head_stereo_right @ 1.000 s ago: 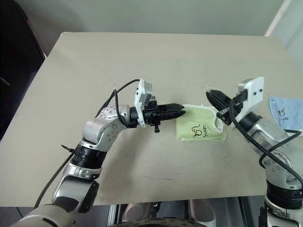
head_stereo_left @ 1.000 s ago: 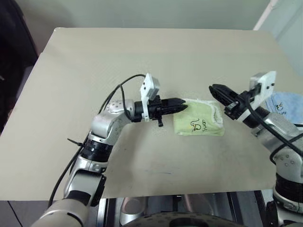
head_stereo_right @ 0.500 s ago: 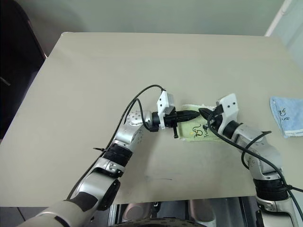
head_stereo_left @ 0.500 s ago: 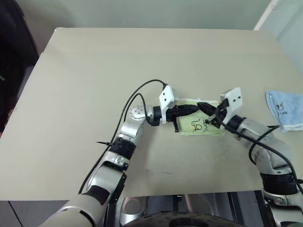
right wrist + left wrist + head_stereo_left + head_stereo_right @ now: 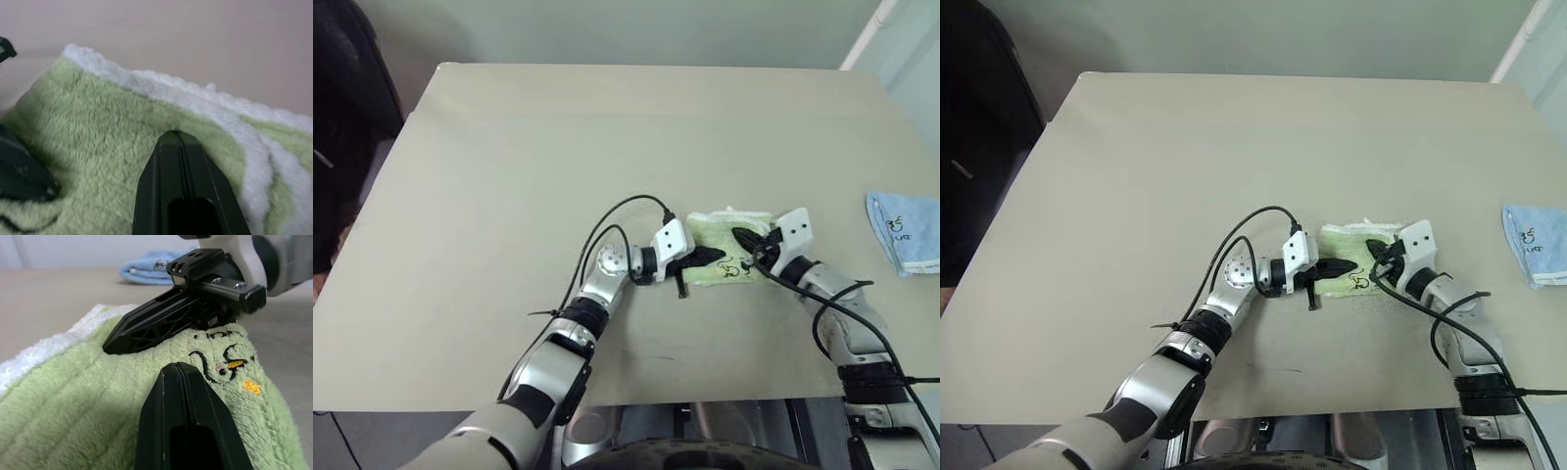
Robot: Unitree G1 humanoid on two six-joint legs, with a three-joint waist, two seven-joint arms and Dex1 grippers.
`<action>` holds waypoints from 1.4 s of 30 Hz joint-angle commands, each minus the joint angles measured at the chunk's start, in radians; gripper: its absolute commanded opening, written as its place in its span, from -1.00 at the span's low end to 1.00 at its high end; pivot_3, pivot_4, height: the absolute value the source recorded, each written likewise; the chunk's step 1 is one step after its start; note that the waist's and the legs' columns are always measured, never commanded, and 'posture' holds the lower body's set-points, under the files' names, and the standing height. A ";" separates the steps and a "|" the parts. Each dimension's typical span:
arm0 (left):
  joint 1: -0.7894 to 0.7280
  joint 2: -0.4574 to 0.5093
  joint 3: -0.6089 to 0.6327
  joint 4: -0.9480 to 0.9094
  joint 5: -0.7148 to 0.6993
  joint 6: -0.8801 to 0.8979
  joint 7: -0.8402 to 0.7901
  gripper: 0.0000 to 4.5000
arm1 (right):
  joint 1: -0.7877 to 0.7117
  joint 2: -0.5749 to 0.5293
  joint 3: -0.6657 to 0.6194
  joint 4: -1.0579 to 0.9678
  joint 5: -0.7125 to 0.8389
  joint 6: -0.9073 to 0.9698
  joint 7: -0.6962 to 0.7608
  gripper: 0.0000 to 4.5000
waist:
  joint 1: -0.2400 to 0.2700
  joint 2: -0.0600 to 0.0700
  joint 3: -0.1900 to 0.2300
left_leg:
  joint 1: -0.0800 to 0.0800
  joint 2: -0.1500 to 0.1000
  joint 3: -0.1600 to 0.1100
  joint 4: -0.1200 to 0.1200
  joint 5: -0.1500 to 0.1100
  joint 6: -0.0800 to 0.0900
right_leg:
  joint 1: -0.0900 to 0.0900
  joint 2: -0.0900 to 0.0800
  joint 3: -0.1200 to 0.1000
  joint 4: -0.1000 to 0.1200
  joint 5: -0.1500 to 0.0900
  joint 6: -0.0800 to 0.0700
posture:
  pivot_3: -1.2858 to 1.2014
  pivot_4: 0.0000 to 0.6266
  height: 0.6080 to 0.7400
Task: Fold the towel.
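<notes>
Nearest me, I see the folded light green terry towel (image 5: 729,257), a plush compact rectangle with white fluffy edging and a dark stitched mark, lying on the smooth beige table (image 5: 558,147). My left gripper (image 5: 713,257) and right gripper (image 5: 742,237) both rest on it, fingers pressed together. Farther right lies a small light blue cloth (image 5: 908,228).
</notes>
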 commanded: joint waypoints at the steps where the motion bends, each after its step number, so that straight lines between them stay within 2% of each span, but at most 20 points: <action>1: 0.028 0.020 0.023 -0.036 -0.036 0.041 -0.072 -0.91 | 0.005 -0.037 -0.066 -0.100 0.092 0.065 0.070 -0.93 | -0.002 0.001 0.000 | -0.001 0.000 0.000 -0.001 -0.001 -0.001 | -0.001 0.000 0.000 0.000 0.000 -0.001 | 0.03 -0.52 1.00; 4: 0.030 0.026 0.050 -0.129 -0.094 0.133 -0.103 -0.57 | -0.010 -0.047 -0.102 -0.148 0.143 0.101 0.084 -0.59 | -0.007 0.001 0.000 | -0.003 0.000 0.001 -0.001 -0.002 -0.004 | -0.005 0.001 0.000 0.000 -0.003 -0.003 | 0.03 -0.52 1.00; 6: 0.034 0.039 0.060 -0.200 -0.120 0.204 -0.110 -0.25 | -0.015 -0.064 -0.107 -0.155 0.124 0.109 0.081 -0.27 | -0.008 0.002 0.000 | -0.006 0.001 0.002 -0.001 -0.002 -0.005 | -0.009 0.001 0.000 0.000 -0.002 -0.002 | 0.03 -0.52 1.00; 8: 0.042 0.060 0.060 -0.246 -0.108 0.197 -0.096 0.07 | -0.016 -0.087 -0.112 -0.146 0.088 0.101 0.071 0.05 | -0.008 0.002 0.000 | -0.008 0.001 0.002 -0.001 -0.001 -0.007 | -0.011 0.001 -0.001 0.000 0.001 0.005 | 0.03 -0.52 1.00; 11: 0.051 0.074 0.073 -0.299 -0.111 0.218 -0.068 0.56 | -0.024 -0.108 -0.125 -0.126 0.049 0.086 0.049 0.51 | -0.007 0.002 0.001 | -0.009 0.002 0.002 -0.001 -0.002 -0.005 | -0.012 0.000 0.000 0.000 0.001 0.005 | 0.03 -0.52 1.00; 14: 0.051 0.091 0.123 -0.399 -0.161 0.330 -0.011 1.00 | -0.033 -0.121 -0.172 -0.152 0.074 0.112 0.045 0.98 | -0.004 0.003 0.001 | -0.011 0.001 0.002 -0.001 -0.003 -0.002 | -0.014 0.000 -0.001 0.000 0.002 0.006 | 0.03 -0.52 1.00; 17: 0.058 0.119 0.153 -0.472 -0.166 0.409 0.050 1.00 | -0.032 -0.123 -0.199 -0.207 0.116 0.156 0.053 0.99 | -0.005 0.003 0.001 | -0.014 0.001 0.003 0.000 -0.003 -0.002 | -0.017 -0.001 -0.001 0.000 0.003 0.006 | 0.03 -0.52 1.00; 21: 0.070 0.217 0.215 -0.610 -0.254 0.725 0.103 1.00 | -0.022 -0.122 -0.217 -0.297 0.164 0.224 0.040 0.99 | -0.012 0.003 0.001 | -0.014 0.002 0.004 -0.001 -0.002 -0.004 | -0.018 0.000 -0.002 0.001 0.003 0.004 | 0.03 -0.52 1.00; 25: 0.089 0.323 0.249 -0.766 -0.358 1.103 0.164 1.00 | -0.027 -0.119 -0.230 -0.328 0.192 0.289 0.015 0.99 | -0.017 0.003 0.001 | -0.013 0.003 0.005 -0.001 -0.001 -0.006 | -0.018 0.000 -0.002 0.002 0.003 0.002 | 0.03 -0.52 1.00; 30: 0.033 0.355 0.368 -0.801 -0.567 1.649 0.280 1.00 | -0.021 -0.125 -0.237 -0.350 0.212 0.322 0.011 0.99 | -0.012 0.003 0.001 | -0.013 0.002 0.005 0.000 0.005 -0.012 | -0.018 -0.001 -0.002 0.004 -0.002 -0.006 | 0.03 -0.52 1.00; 34: -0.003 0.316 0.425 -0.786 -0.619 1.937 0.370 1.00 | -0.015 -0.121 -0.226 -0.375 0.212 0.337 -0.003 0.99 | -0.010 0.003 0.001 | -0.012 0.002 0.005 0.000 0.007 -0.014 | -0.018 -0.002 -0.002 0.007 -0.001 -0.007 | 0.03 -0.52 1.00; 38: -0.031 0.215 0.525 -0.740 -0.621 2.029 0.487 1.00 | -0.012 -0.116 -0.231 -0.384 0.221 0.355 -0.010 0.99 | -0.010 0.002 0.002 | -0.008 0.001 0.005 0.000 0.007 -0.014 | -0.016 -0.002 -0.002 0.010 -0.001 -0.007 | 0.03 -0.52 1.00; 42: -0.038 0.166 0.506 -0.670 -0.701 2.033 0.582 1.00 | -0.031 -0.106 -0.276 -0.393 0.274 0.390 -0.036 0.99 | -0.010 0.001 0.002 | -0.003 0.001 0.006 -0.002 0.008 -0.014 | -0.014 -0.001 0.000 0.013 -0.002 -0.008 | 0.03 -0.52 1.00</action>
